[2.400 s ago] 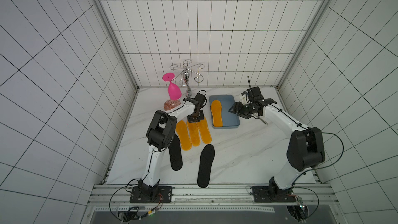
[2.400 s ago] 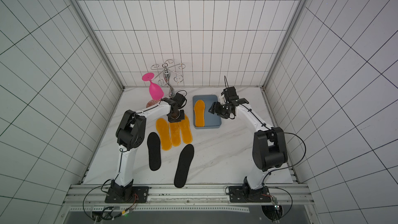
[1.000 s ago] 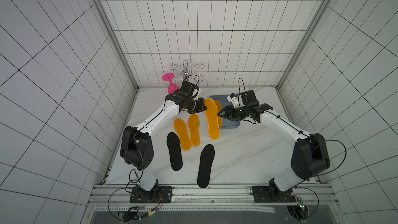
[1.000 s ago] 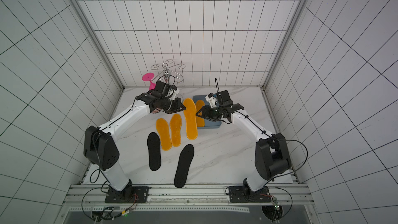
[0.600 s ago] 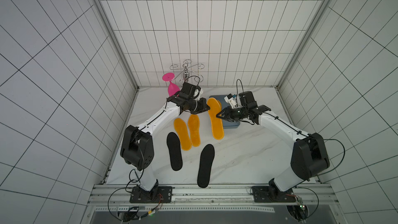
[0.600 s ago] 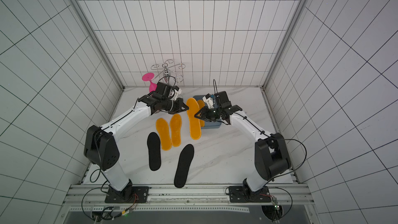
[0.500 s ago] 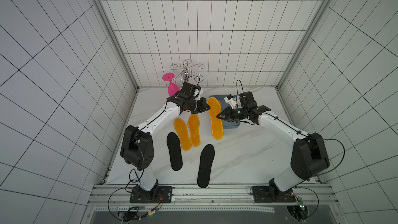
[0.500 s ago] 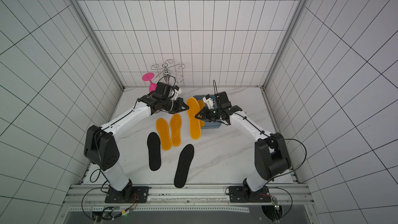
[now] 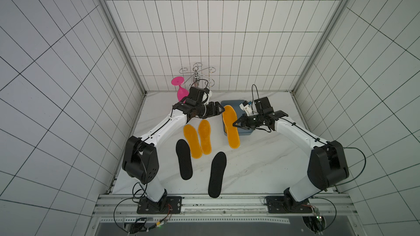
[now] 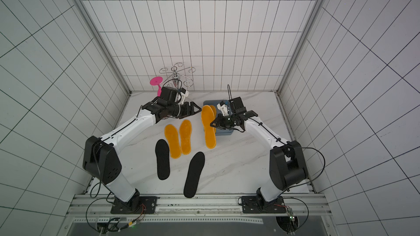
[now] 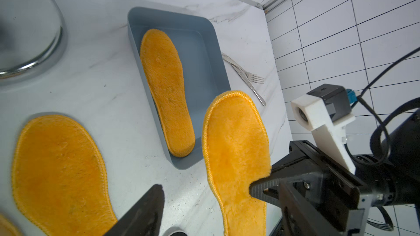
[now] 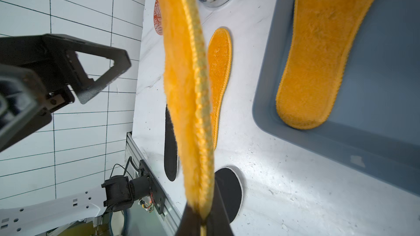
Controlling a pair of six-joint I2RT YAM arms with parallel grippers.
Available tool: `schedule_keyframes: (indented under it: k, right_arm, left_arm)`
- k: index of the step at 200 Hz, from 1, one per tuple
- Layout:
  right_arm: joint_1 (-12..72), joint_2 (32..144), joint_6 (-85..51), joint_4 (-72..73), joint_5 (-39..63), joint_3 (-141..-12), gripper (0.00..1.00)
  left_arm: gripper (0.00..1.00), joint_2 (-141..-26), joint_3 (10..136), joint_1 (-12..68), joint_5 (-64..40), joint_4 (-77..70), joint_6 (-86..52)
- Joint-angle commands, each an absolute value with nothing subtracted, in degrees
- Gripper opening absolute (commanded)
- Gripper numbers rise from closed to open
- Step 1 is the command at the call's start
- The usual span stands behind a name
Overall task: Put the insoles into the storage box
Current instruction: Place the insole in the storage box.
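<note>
Pinching an orange insole (image 9: 231, 137) by its side, right gripper (image 9: 234, 124) holds it aloft by the storage box (image 11: 202, 60); left gripper (image 9: 219, 112) gapes alongside, seemingly clear.

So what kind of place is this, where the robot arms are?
Probably a robot testing booth, not a home: a left arm and right arm bolted to a metal rail, white tiled walls boxing in the table, and insoles laid out for practice.
</note>
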State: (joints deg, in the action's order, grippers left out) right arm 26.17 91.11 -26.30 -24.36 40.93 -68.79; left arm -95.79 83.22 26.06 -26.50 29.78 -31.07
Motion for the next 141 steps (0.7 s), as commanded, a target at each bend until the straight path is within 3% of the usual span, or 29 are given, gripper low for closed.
schedule_keyframes:
  k: [1,63,141]
  right_arm:
    - [25.19,90.06,-24.26,-26.67,40.08,-71.88,0.00]
    - [21.76,95.63,-21.78,-32.07,34.56,-78.35,0.00]
    - [16.49,111.85,-15.30,-40.55,28.30,-95.31,0.00]
  left_arm:
    - [0.83,-93.57,82.10,25.66,-24.06,26.71,-28.74]
    - [0.86,-92.38,79.74,28.47,-23.60,22.94,-31.73]
    - [0.86,-97.74,80.18,30.70,-26.54,17.33,-35.18]
